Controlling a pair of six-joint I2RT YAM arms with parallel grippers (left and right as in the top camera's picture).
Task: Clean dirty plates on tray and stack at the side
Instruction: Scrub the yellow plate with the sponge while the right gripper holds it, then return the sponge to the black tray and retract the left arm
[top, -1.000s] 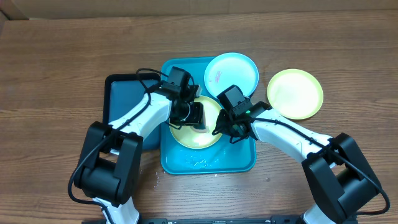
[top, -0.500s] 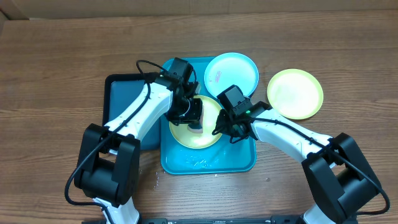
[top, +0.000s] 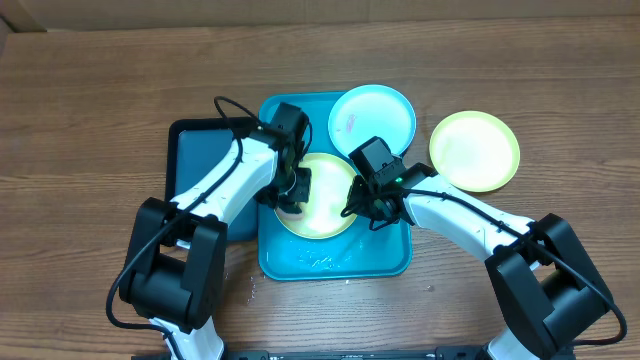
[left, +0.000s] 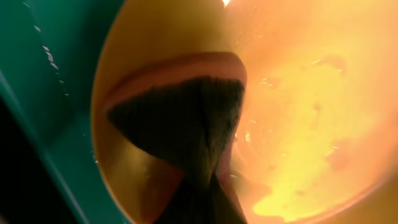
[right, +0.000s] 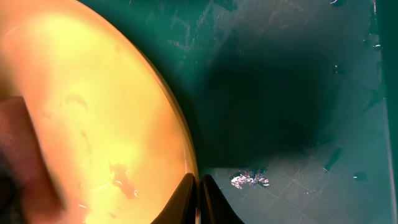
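Pinching: left jaws a sponge (left: 180, 124), right jaws the yellow plate (top: 328, 205) (rim only).

The tray (top: 300, 262) is bright turquoise with shiny wet specks. On it lies a yellow-green plate (top: 325, 212) with a paler middle. A sponge (left: 180, 112) on that plate looks pink at its edge and dark in the middle. At the tray's far right corner is a light blue plate (top: 380, 110) with a small pink smear. Right of the tray is a second yellow-green plate (top: 475, 150). Left of the tray is a dark navy tray (top: 195, 160). The counter (top: 90, 110) is brown with wood stripes. The arms (top: 225, 180) are white and black.
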